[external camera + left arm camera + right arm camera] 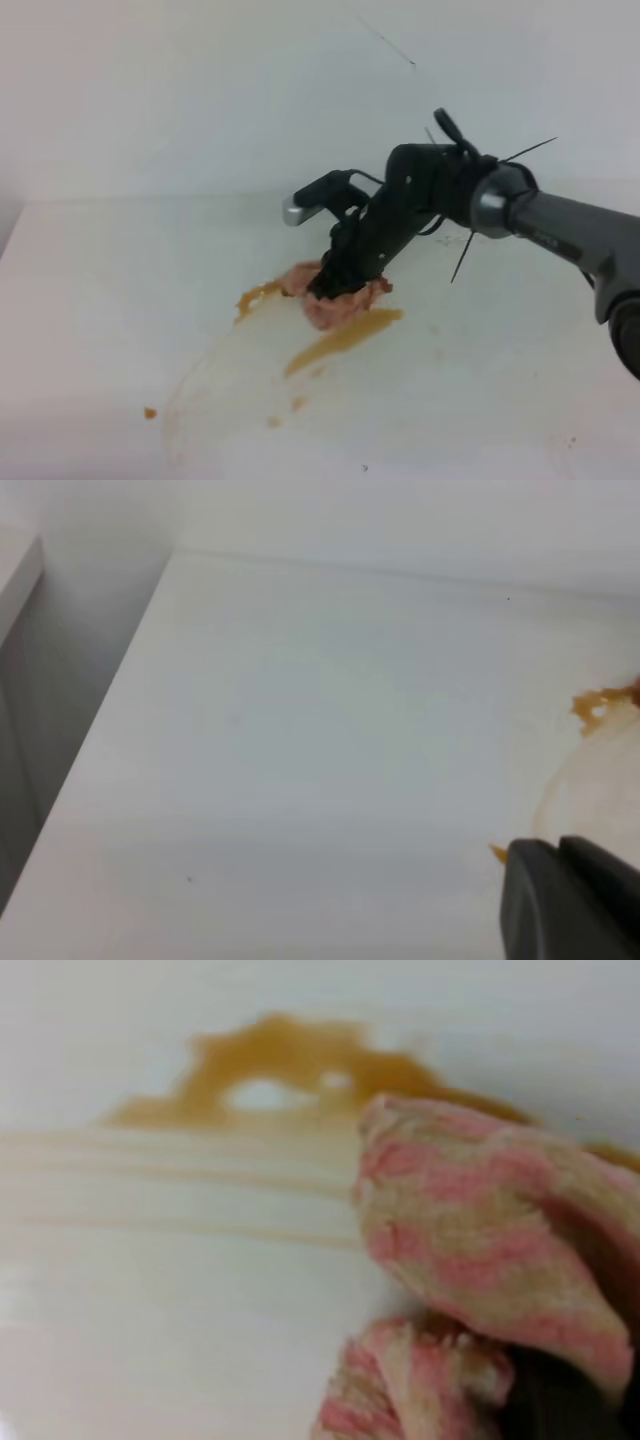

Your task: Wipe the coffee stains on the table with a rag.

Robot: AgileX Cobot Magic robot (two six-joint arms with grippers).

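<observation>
On the white bench (100, 300), right gripper (330, 285) clamped on the pink rag (345, 303).
Rag's bunched, pressed down among the coffee stains (345, 338); arm reaches in from the right, wrist angled down. Left gripper (570, 900): can't tell.

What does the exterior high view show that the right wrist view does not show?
Only the exterior high view shows the whole right arm, its tool pressed down on the rag, a long coffee streak in front of it, a small droplet near the left front, and the wall behind.

Only the right wrist view shows the rag's pink weave stained brown, and faint thin brown lines on the wiped table.

Both show the bunched rag on the white table beside the remaining coffee stains.
</observation>
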